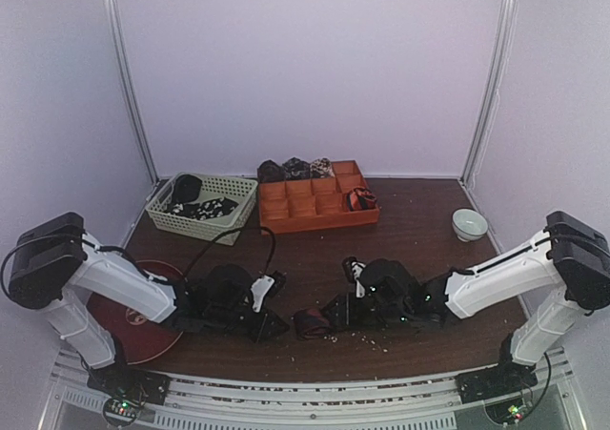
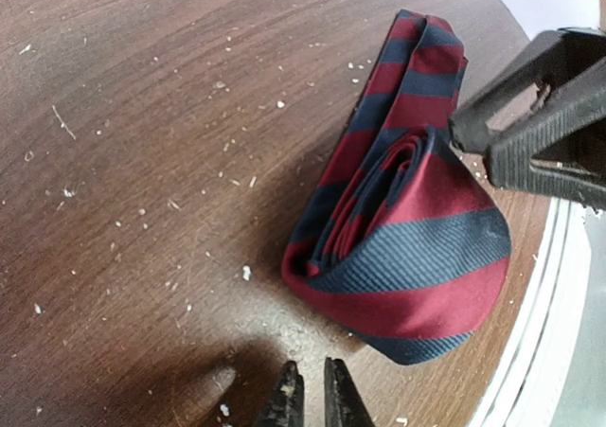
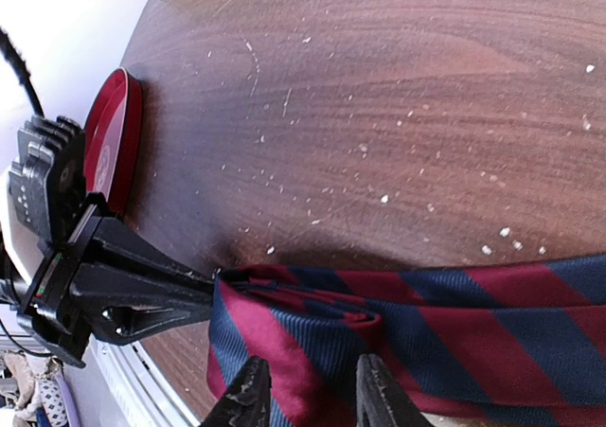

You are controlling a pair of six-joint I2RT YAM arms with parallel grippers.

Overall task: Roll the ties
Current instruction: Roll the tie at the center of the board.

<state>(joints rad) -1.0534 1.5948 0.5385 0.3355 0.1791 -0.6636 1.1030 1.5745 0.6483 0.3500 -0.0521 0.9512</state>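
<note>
Your left arm [image 1: 119,279] and right arm [image 1: 491,282] are white tubes with black joints. The left gripper [image 2: 308,399] and right gripper [image 3: 312,394] are black, with wedge-shaped fingers [image 3: 248,396]. Behind the left one loops a thin black cable [image 1: 233,236]; behind the right, green lights [image 1: 404,317].

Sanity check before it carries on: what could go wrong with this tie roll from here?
The striped tie is only loosely coiled, its layers splaying; it may unroll if the right gripper lets go. It lies near the table edge, so a nudge could drop it. The left gripper sits close; the two may clash.
</note>
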